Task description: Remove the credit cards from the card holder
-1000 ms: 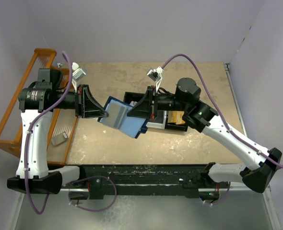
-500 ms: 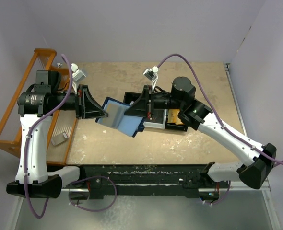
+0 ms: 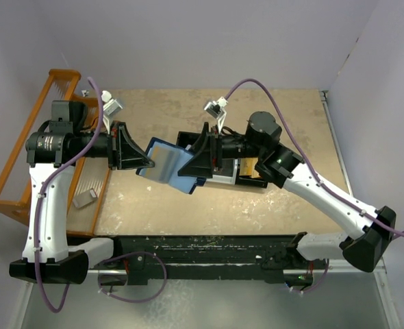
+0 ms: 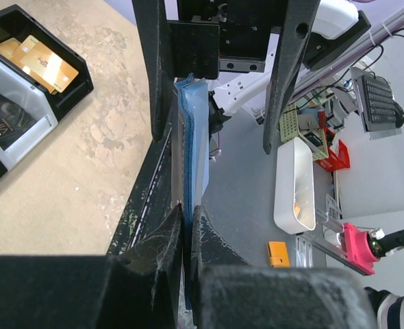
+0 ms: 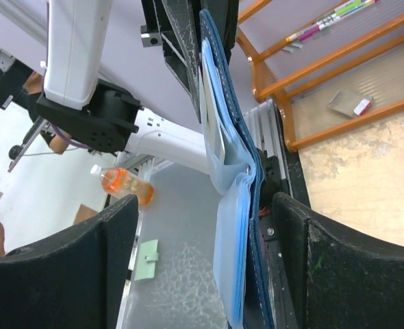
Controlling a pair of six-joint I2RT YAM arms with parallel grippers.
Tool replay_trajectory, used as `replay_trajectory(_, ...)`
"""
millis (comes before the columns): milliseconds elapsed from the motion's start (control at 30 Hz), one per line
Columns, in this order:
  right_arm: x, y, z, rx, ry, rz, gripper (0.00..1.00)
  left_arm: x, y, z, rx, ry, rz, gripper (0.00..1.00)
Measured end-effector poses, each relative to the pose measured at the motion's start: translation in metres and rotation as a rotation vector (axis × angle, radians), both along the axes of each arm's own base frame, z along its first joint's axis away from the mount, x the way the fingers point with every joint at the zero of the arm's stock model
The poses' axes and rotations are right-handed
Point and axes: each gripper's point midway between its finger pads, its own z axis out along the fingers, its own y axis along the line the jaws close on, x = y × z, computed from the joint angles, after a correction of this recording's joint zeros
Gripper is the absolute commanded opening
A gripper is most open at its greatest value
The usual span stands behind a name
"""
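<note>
- The table (image 3: 270,212) bears an orange rack (image 3: 20,175) at its left edge and a black tray (image 3: 257,186) near its middle
- The left arm (image 3: 48,205) reaches in from the left and the right arm (image 3: 318,192) from the right; their grippers meet above the table, just left of the tray
- The card holder (image 3: 162,163) hangs in the air between the two grippers, folded open, its pale blue-grey inner faces turned up to the top camera
- The left gripper (image 4: 187,218) is pinched narrow on the card holder's left edge and carries it
- The right gripper (image 5: 205,205) stands wide, one finger on each side of the holder's other half; the jaws are not clamped on it
- Gold cards (image 4: 41,62) lie in one end compartment of the tray
- A small grey block (image 3: 84,199) lies in the rack
</note>
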Motion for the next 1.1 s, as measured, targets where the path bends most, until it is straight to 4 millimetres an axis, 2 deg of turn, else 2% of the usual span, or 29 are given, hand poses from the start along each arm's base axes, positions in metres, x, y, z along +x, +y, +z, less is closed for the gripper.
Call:
replay_trajectory(67,0.002,0.001,0.002,0.007,-0.006,-0.007,0.89,0.0,0.0,0.001,-0.003,0.001,-0.001,0.06)
replay_trajectory(167,0.004,0.005,0.006,0.021,-0.016,-0.015,0.89,-0.001,0.0,0.002,-0.008,0.006,-0.003,0.06)
replay_trajectory(267,0.014,0.014,0.009,0.022,-0.015,-0.046,0.87,0.0,0.0,0.002,-0.009,0.012,-0.001,0.06)
replay_trajectory(433,0.039,0.026,-0.007,-0.021,0.025,-0.156,0.81,-0.001,-0.001,0.003,-0.019,0.015,-0.009,0.06)
replay_trajectory(567,0.047,0.029,-0.014,-0.049,0.044,-0.222,0.74,0.001,-0.001,0.002,-0.015,0.016,-0.005,0.06)
replay_trajectory(700,0.047,0.028,-0.011,-0.048,0.041,-0.241,0.64,0.001,-0.001,0.002,-0.015,0.015,-0.003,0.06)
replay_trajectory(867,0.035,0.021,-0.008,-0.009,0.023,-0.212,0.59,-0.001,-0.002,0.006,-0.037,0.039,-0.015,0.07)
replay_trajectory(1000,0.024,0.014,-0.008,0.017,0.003,-0.187,0.59,-0.003,-0.003,0.013,-0.076,0.069,-0.037,0.06)
replay_trajectory(1100,0.021,0.011,-0.007,0.022,-0.01,-0.183,0.65,-0.003,-0.004,0.015,-0.097,0.094,-0.047,0.05)
